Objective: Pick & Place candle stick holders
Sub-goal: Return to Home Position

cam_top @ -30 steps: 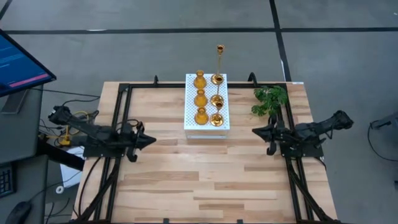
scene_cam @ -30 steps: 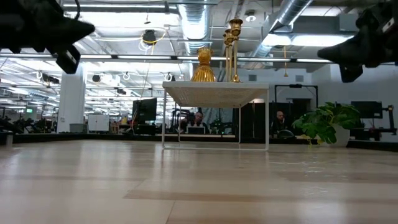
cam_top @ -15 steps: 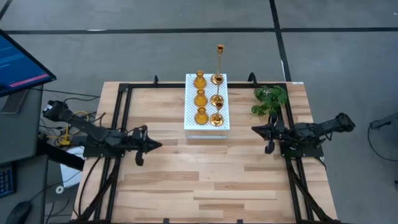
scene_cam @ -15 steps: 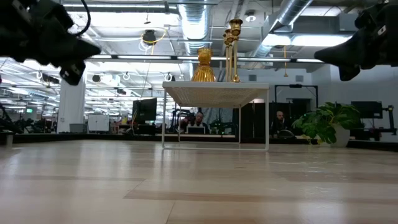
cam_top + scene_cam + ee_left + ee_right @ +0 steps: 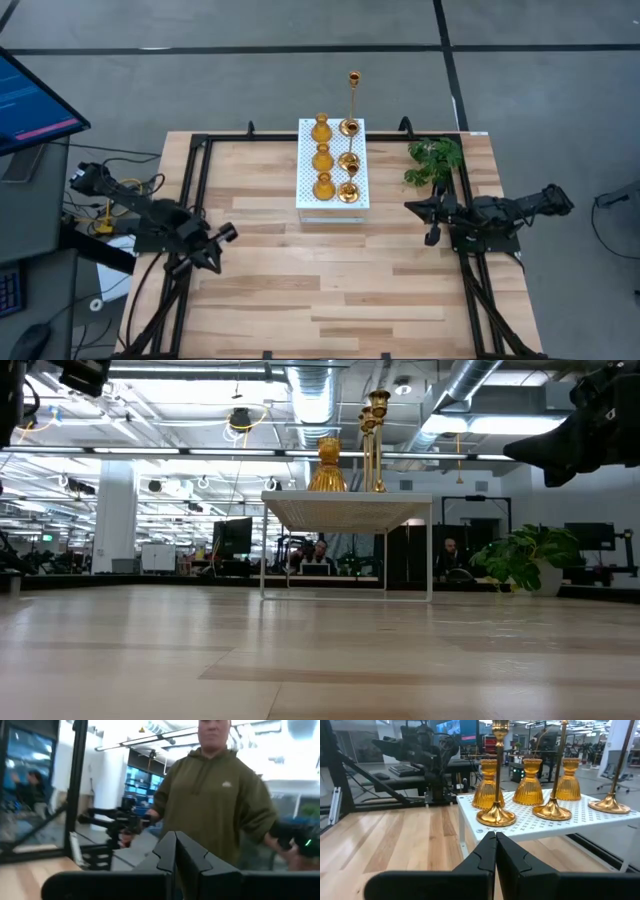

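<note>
candle stick holders (image 5: 322, 158), six gold ones, stand in two rows of three on the white perforated shelf (image 5: 308, 172) at the middle of the table's (image 5: 330, 285) far edge. a leafy plant (image 5: 433, 160) sits toward the far right corner. left gripper (image 5: 218, 240) hangs near the left edge, jaws pressed together, empty. right gripper (image 5: 412, 209) hovers near the right edge, jaws likewise together.

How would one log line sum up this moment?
candle stick holders: six on white shelf | left fingers: shut, empty, away from shelf | right fingers: shut, empty, facing shelf
</note>
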